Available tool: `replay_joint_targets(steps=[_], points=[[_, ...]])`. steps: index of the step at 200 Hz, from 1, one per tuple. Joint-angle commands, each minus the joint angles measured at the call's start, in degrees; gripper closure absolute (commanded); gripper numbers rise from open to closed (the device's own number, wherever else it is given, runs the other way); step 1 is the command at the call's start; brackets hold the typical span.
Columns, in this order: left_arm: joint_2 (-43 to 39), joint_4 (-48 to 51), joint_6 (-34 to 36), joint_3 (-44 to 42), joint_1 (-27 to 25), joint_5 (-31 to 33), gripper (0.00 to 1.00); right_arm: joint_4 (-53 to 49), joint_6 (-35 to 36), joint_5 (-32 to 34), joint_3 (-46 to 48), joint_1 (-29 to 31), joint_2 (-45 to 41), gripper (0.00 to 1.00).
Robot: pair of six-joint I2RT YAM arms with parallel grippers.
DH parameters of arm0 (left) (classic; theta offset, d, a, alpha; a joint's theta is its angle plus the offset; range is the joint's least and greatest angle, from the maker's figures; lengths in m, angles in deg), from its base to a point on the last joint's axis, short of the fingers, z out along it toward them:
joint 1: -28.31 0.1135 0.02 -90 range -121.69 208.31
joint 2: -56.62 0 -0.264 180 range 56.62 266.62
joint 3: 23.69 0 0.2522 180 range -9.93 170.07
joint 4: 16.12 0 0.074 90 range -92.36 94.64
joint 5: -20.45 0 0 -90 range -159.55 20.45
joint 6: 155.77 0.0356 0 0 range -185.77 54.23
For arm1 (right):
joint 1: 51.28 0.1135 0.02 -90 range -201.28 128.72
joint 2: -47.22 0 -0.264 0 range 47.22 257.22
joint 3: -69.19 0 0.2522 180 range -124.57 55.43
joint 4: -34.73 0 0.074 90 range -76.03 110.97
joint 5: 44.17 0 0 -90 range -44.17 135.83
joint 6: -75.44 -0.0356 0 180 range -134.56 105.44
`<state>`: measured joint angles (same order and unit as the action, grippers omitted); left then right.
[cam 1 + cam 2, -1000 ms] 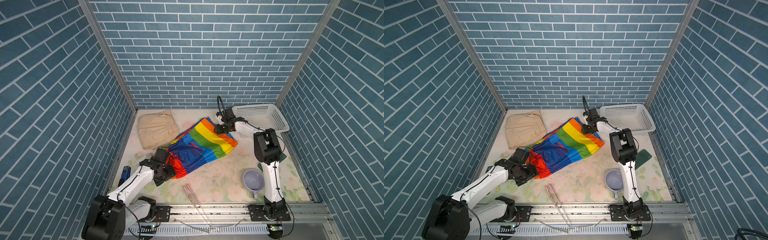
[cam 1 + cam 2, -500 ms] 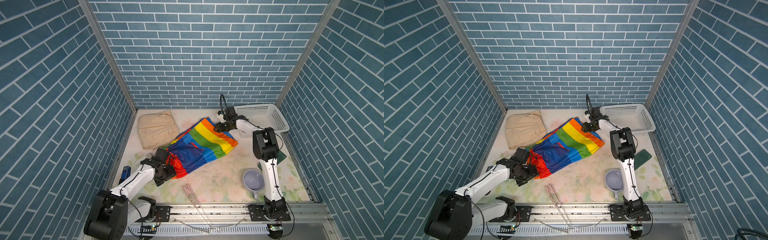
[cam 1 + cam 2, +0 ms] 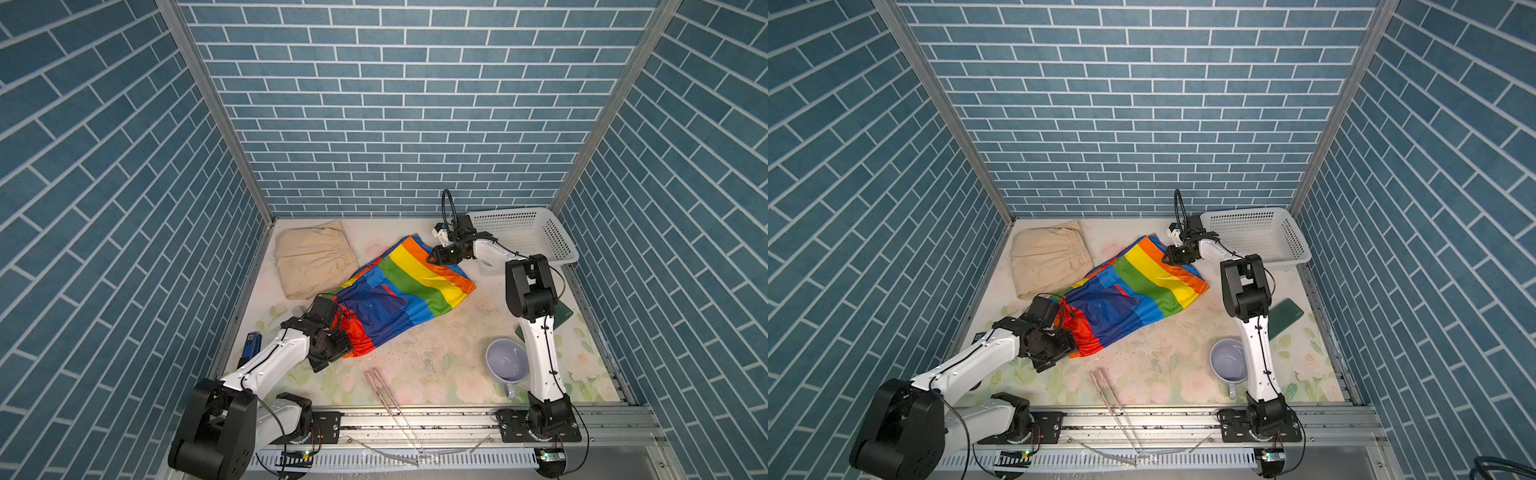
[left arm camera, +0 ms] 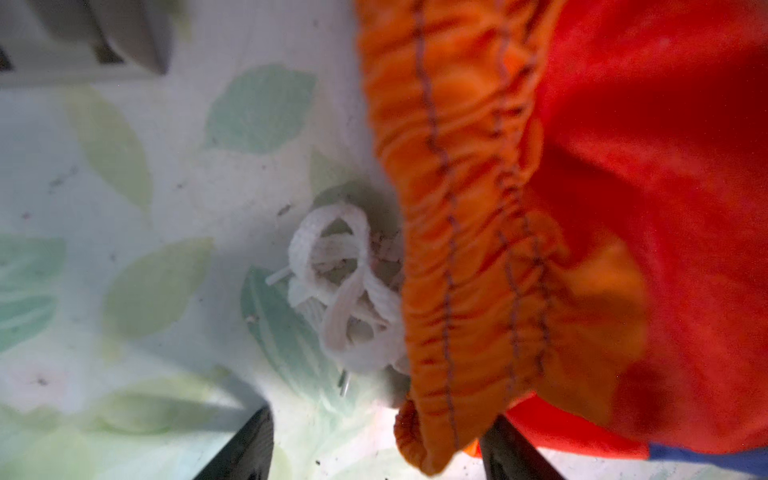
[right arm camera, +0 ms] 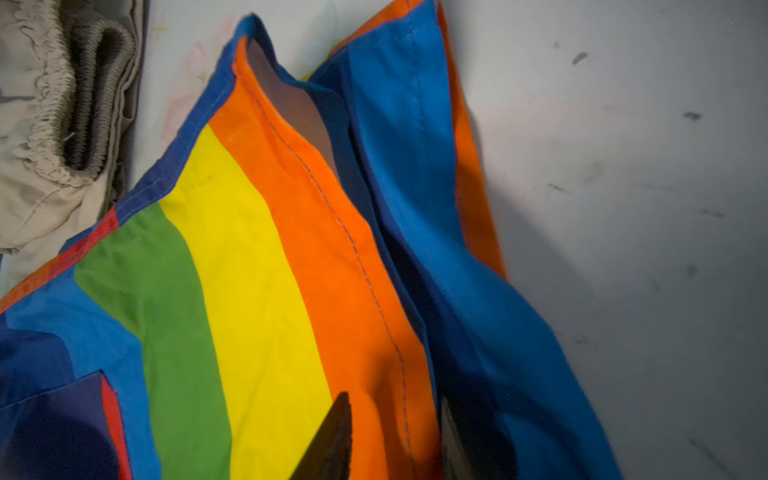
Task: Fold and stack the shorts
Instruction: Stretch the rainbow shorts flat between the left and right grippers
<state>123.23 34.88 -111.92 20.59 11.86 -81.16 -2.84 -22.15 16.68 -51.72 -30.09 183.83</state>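
The rainbow-striped shorts (image 3: 399, 299) (image 3: 1133, 291) lie spread diagonally across the table's middle. The beige shorts (image 3: 313, 266) (image 3: 1050, 257) lie folded at the back left, touching them. My left gripper (image 3: 343, 344) (image 3: 1069, 343) (image 4: 380, 415) stands open at the orange waistband's near corner, which hangs between its wide-apart fingers. The white drawstring (image 4: 345, 291) lies bunched on the table beside the waistband. My right gripper (image 3: 432, 257) (image 3: 1166, 259) (image 5: 395, 399) is at the far leg's hem. Its fingers are drawn close on a ridge of orange cloth gathered between them.
A white perforated basket (image 3: 557, 245) (image 3: 1296, 249) stands at the back right. A lilac mug (image 3: 505, 361) sits by the right arm's base, with a dark green flat object (image 3: 563, 313) behind it. Pink tongs (image 3: 382, 390) lie at the front edge, a blue object (image 3: 251, 345) at the left wall.
The right gripper's fingers have drawn together on the orange hem. Both arms have stayed almost where they were, and the left gripper remains wide.
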Motion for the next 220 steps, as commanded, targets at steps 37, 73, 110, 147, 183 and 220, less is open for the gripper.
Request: replay_joint_targets(steps=[37, 73, 110, 147, 183, 220], points=[[-0.2, 0.5, -0.4, -1.2, 0.4, 0.5, 0.22, 1.2, -1.7, 2.4, 1.9, 0.1, -1.2, 1.00], [-0.5, 0.8, -0.1, -1.2, 0.4, 0.7, 0.22, 11.5, -1.6, 10.6, 9.6, 0.0, -9.9, 1.00], [1.4, -1.2, -0.2, -1.9, 0.4, 0.1, 0.22, 20.4, -2.6, 18.3, 15.4, 0.0, -14.3, 1.00], [3.3, -3.3, -0.3, -2.9, 0.5, -0.4, 0.22, 21.8, -4.4, 23.8, 15.1, 0.0, -12.3, 1.00], [5.1, -4.3, 0.0, -2.8, 0.5, -0.7, 0.22, 15.9, -6.2, 24.8, 11.3, 0.1, -7.1, 1.00], [6.2, -5.2, 0.0, -2.9, 0.5, -1.2, 0.22, 13.4, -7.5, 24.4, 10.3, 0.1, -5.7, 0.75]])
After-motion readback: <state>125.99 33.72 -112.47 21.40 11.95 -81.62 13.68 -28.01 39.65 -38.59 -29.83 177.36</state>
